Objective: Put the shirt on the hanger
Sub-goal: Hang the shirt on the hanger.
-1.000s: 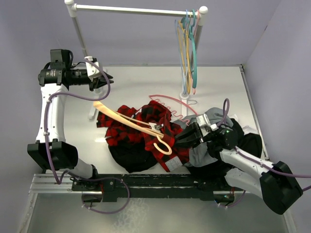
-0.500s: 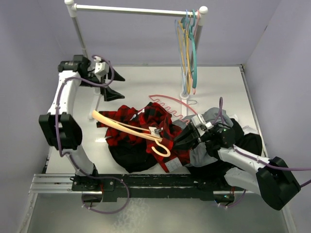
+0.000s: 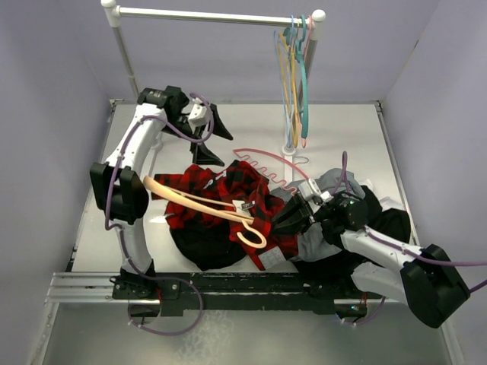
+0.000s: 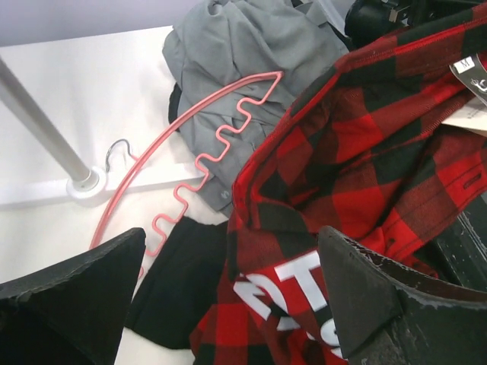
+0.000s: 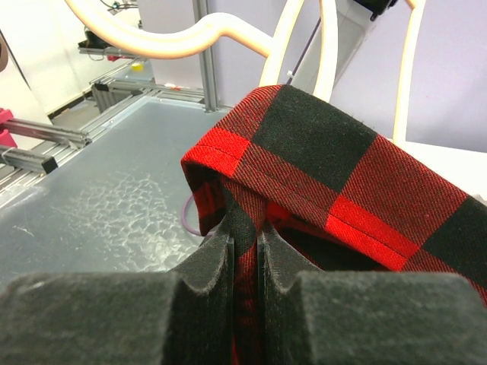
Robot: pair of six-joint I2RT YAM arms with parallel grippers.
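Spread wide and holding nothing on the left hand (image 3: 215, 143) (just hanging in the air over the bench (image 3: 342, 137)), at the upper left of the top view. Clamped tight on the right hand (image 3: 293, 217), pinching a fold of the shirt (image 3: 243, 179) at the middle right. Lying bunched up in the middle of the frame, with its far edge right under the open left hand. Resting across that heap, slanting down from left to middle: the hanger (image 3: 183, 195), its hook near the right hand. Looks like an early stage, with only one shoulder on the hanger so far. Left to do: slip the free left hanger end inside the shirt's other shoulder.
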